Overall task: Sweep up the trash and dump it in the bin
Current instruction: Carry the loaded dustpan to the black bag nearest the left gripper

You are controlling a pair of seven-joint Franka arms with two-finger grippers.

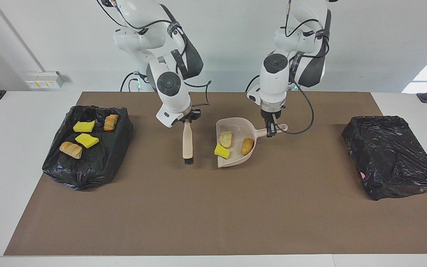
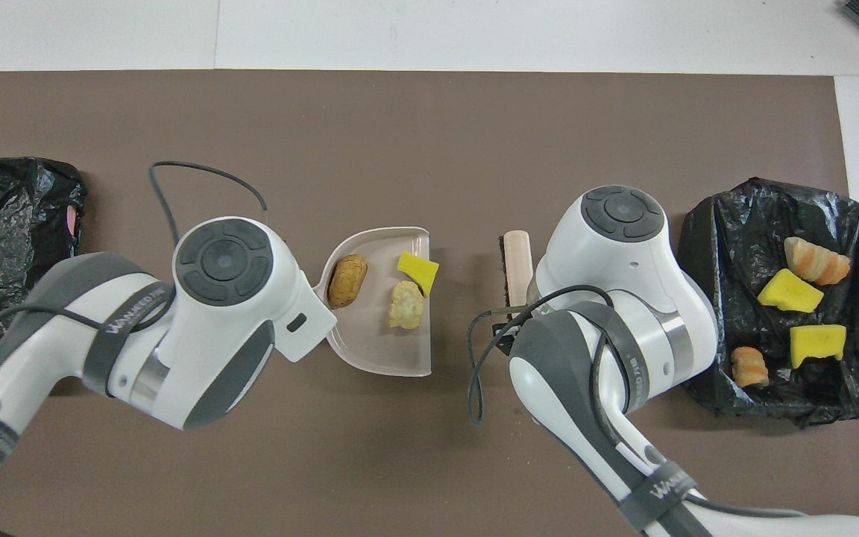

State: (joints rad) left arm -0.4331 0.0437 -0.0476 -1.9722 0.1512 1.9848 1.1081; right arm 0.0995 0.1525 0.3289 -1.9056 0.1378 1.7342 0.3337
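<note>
My left gripper [image 1: 271,129] pinches the dustpan [image 1: 235,146] handle; three trash scraps [image 1: 225,139] lie in the pan; my right gripper [image 1: 186,119] is clamped on the brush [image 1: 187,142] beside the dustpan; four scraps [image 1: 86,140] lie in the bin [image 1: 87,146] beside the brush.

facing view: high, across the table, looks toward the robots, arm bases at 12 o'clock, whole brown mat [image 1: 213,207] in frame | overhead view: high above the robots' end, looks forward and steeply down, arms enter from 6 o'clock, closer in | shared: mat [image 2: 429,134], both black bins, half a turn apart
</note>
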